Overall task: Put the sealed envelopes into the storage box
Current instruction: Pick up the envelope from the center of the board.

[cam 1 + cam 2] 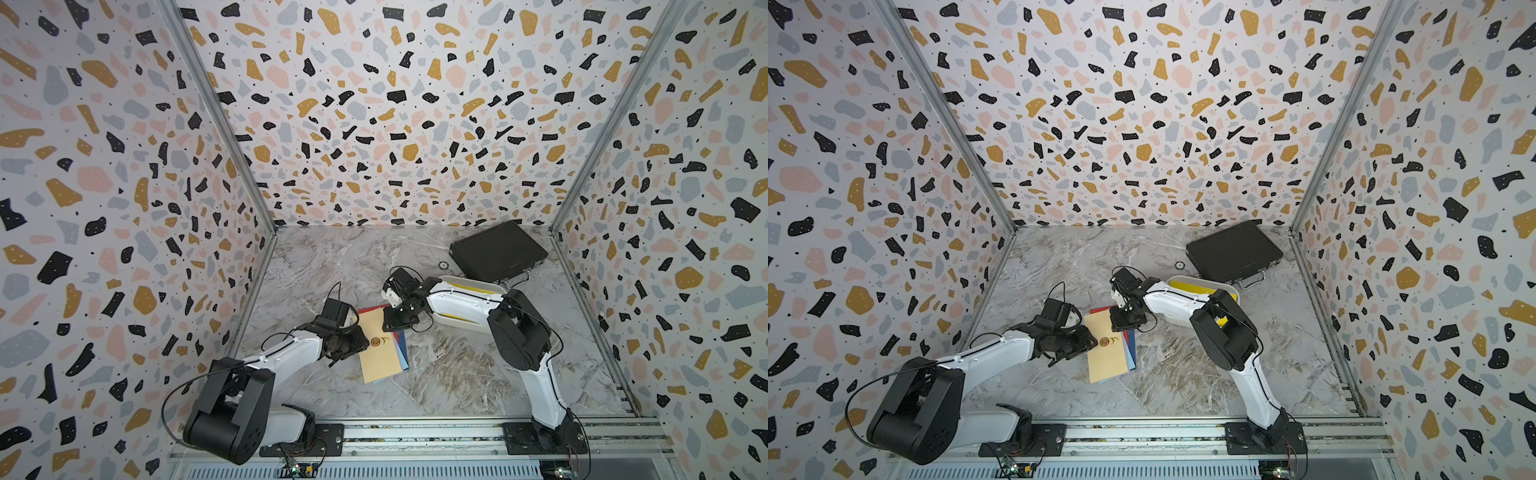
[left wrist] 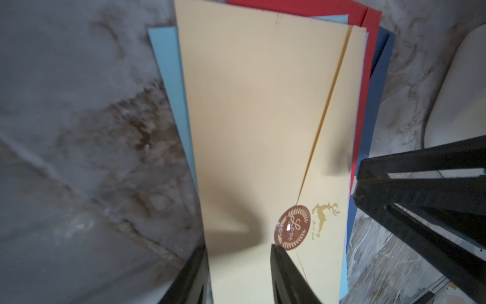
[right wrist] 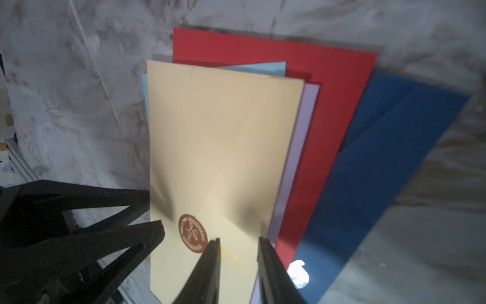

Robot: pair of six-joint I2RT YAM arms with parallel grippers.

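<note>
Grey marble tabletop (image 1: 457, 374), sealed envelopes (image 1: 384, 353) fanned at centre, cream envelope (image 2: 263, 118) uppermost, left gripper (image 2: 238, 248) and right gripper (image 3: 238, 240) jaws parted over its edges, storage box (image 1: 473, 281) nearby under right arm, yellow envelope (image 1: 1187, 286) inside.

Back near the right-hand corner a flat black briefcase (image 1: 498, 249) lay closed on the grey marble tabletop (image 1: 332, 257), its metal handle (image 1: 515, 280) facing front, a small round disc (image 1: 443, 264) just beside it, terrazzo-print walls (image 1: 395, 104) all around.
</note>
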